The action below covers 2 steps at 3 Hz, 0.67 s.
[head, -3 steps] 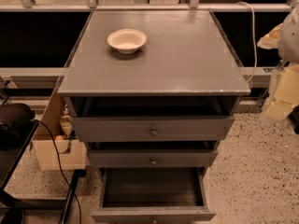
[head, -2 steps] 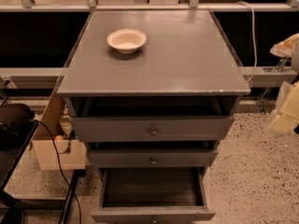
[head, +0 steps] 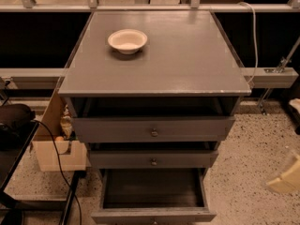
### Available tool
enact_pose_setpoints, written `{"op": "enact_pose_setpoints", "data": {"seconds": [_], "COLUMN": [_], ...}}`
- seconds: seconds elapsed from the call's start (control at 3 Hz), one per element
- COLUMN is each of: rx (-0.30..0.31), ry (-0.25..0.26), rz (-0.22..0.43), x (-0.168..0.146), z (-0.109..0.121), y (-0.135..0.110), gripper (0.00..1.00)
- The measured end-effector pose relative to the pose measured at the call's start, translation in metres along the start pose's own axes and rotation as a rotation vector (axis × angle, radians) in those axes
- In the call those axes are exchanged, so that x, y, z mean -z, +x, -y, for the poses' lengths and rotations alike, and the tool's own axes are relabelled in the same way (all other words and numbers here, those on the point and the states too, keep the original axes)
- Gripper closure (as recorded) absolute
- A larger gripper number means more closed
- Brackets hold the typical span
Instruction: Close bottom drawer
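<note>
A grey cabinet (head: 154,55) has three drawers. The bottom drawer (head: 153,214) is pulled far out, showing its dark grey tray (head: 153,187); its slim front sits at the lower edge of the view and the knob is cut off. The middle drawer (head: 153,159) and the top drawer (head: 153,129) stand slightly out, each with a small round knob. My gripper (head: 286,178) shows only as a cream-coloured part at the lower right edge, well to the right of the bottom drawer and apart from it.
A white bowl (head: 127,40) sits on the cabinet top. A cardboard box (head: 56,149) and a black cable (head: 58,158) lie left of the cabinet. A dark object (head: 14,121) sits at the far left. A rail (head: 272,76) runs behind. The floor is speckled.
The cream arm part at the right edge has moved down. The drawers and bowl have not moved.
</note>
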State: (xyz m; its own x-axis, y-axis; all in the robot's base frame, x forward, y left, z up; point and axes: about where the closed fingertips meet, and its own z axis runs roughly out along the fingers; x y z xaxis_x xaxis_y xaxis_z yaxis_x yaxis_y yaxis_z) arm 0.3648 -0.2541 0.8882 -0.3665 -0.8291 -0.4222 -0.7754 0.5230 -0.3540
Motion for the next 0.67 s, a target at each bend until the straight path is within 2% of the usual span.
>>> {"op": "enact_pose_setpoints", "data": {"seconds": [0.33, 0.67], "rx": [0.0, -0.11], "ry": [0.0, 0.021], "rz": [-0.001, 0.032], "x": [0.0, -0.014], "z": [0.0, -0.011], "y": [0.0, 0.016], "gripper": [0.0, 0.0]}}
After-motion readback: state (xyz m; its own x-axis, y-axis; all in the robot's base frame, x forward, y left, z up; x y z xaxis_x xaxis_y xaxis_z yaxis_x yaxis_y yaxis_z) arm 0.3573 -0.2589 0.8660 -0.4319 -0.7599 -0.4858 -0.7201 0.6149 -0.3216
